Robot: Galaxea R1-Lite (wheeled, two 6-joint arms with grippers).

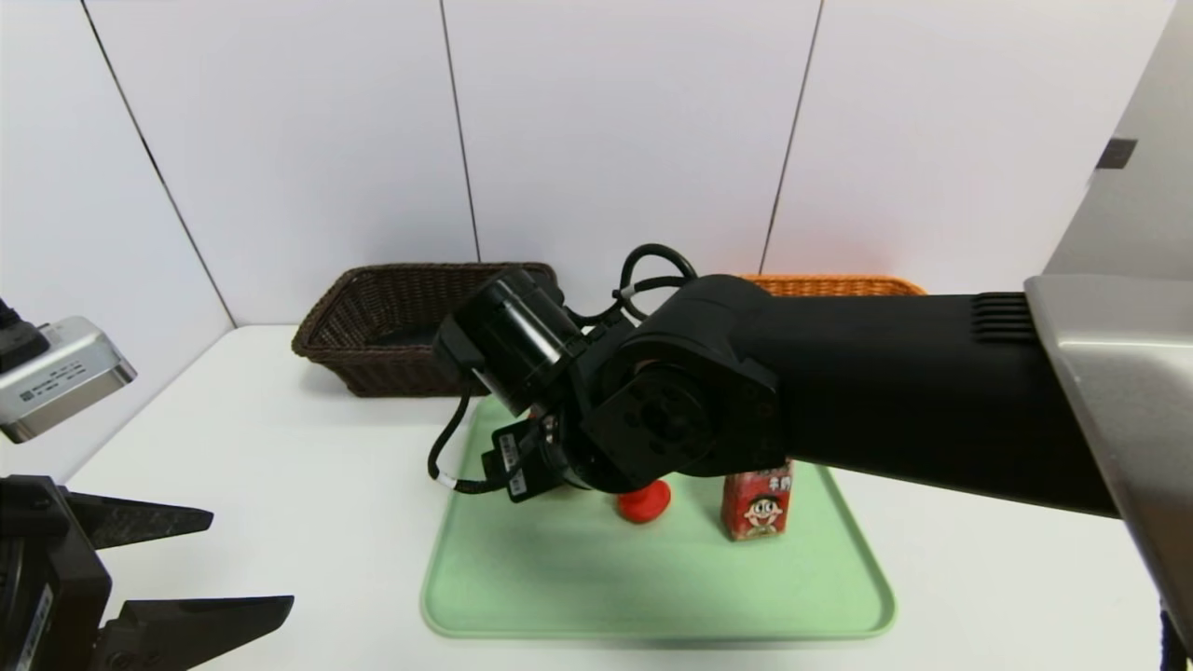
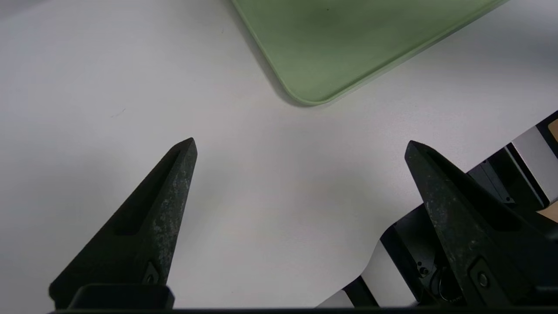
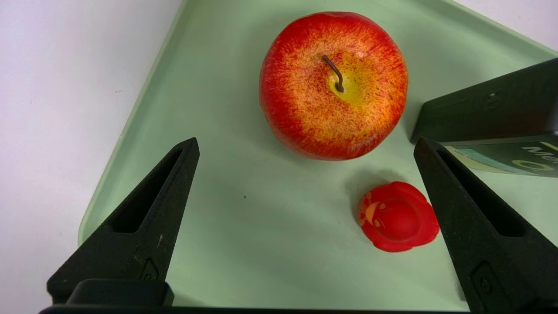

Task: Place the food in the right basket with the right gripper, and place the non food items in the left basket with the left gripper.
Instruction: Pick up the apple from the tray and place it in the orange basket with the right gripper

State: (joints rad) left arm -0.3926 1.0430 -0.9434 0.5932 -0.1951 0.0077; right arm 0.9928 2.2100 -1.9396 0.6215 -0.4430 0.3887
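Right pincer (image 3: pixel 305 144) – wrist view alone shows apple (image 3: pixel 333 85).

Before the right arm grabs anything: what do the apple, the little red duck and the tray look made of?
Apple: likely plastic or foam replica; glossy, evenly speckled skin, stiff wire-like stem. Red duck: soft rubber or vinyl by its smooth moulded sheen. Tray: matte pale-green plastic or silicone, rounded raised rim.
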